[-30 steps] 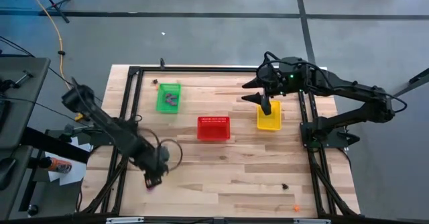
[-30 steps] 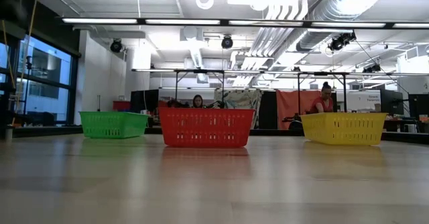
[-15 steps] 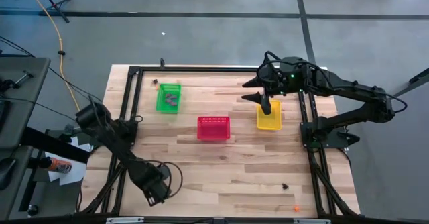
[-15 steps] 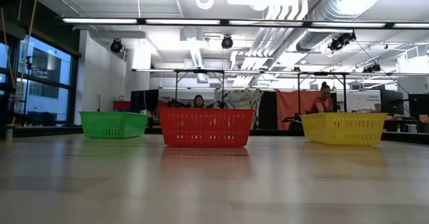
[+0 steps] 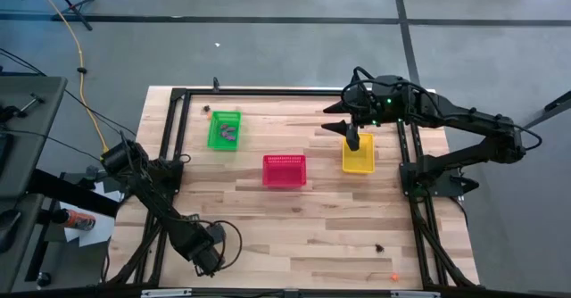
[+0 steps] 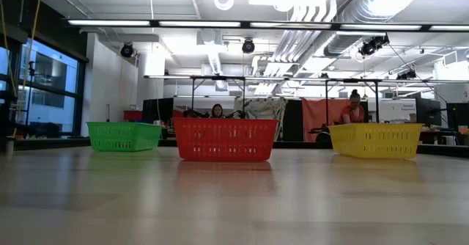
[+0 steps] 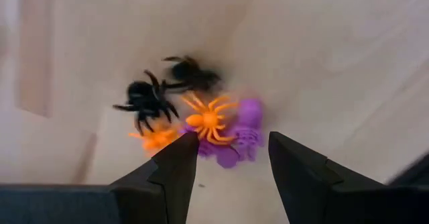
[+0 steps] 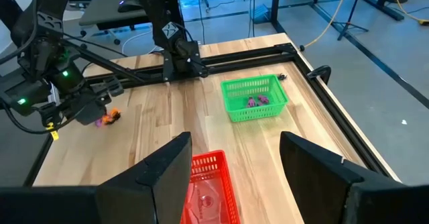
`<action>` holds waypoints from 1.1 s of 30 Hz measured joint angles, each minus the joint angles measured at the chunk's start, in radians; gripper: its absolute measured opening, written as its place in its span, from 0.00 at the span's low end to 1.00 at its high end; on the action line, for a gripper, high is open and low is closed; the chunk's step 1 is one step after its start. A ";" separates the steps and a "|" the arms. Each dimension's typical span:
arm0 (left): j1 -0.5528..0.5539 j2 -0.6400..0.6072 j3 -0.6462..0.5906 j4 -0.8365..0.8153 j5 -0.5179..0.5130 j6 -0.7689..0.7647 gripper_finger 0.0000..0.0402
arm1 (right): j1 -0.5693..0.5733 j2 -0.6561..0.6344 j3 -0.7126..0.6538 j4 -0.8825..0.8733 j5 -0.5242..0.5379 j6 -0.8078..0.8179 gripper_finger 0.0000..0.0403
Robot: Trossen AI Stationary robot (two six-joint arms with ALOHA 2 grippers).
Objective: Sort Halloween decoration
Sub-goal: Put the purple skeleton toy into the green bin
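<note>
The trinkets lie in a small pile [image 7: 201, 120] on the wood: two black spiders, orange ones and purple ones. My left gripper [image 7: 231, 163] is open right over the pile, near the table's near left corner [image 5: 206, 260], with a purple trinket [image 7: 244, 133] just beyond its fingertips. From above, the gripper hides the pile. My right gripper [image 5: 354, 140] waits open above the yellow basket [image 5: 359, 161]. The green basket [image 8: 255, 98] holds a few purple trinkets.
The red basket [image 5: 285, 170] stands mid-table between the green basket [image 5: 224, 129] and the yellow one. Stray trinkets lie near the table's near right corner, a black one [image 5: 379, 246] and an orange one [image 5: 394, 277]. Another lies by the green basket [image 5: 207, 111]. People sit in the room beyond [image 6: 355, 107].
My left gripper has moved toward the table's near edge and now stands over the pile by the near left corner. The right arm has kept still.
</note>
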 joint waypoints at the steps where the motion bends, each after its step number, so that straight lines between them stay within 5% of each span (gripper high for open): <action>1: -0.001 0.000 0.000 -0.023 -0.013 0.009 0.43 | 0.000 0.000 0.000 0.000 0.000 0.000 0.55; 14: 0.005 -0.027 0.046 -0.120 -0.017 0.062 0.43 | 0.000 0.000 0.000 -0.001 0.000 0.000 0.55; 23: -0.044 -0.002 0.074 0.025 -0.005 -0.153 0.43 | 0.000 0.000 0.000 -0.001 0.000 0.000 0.55; 33: -0.050 0.103 0.076 0.019 -0.003 -0.148 0.43 | -0.011 0.039 0.000 -0.002 0.000 -0.021 0.55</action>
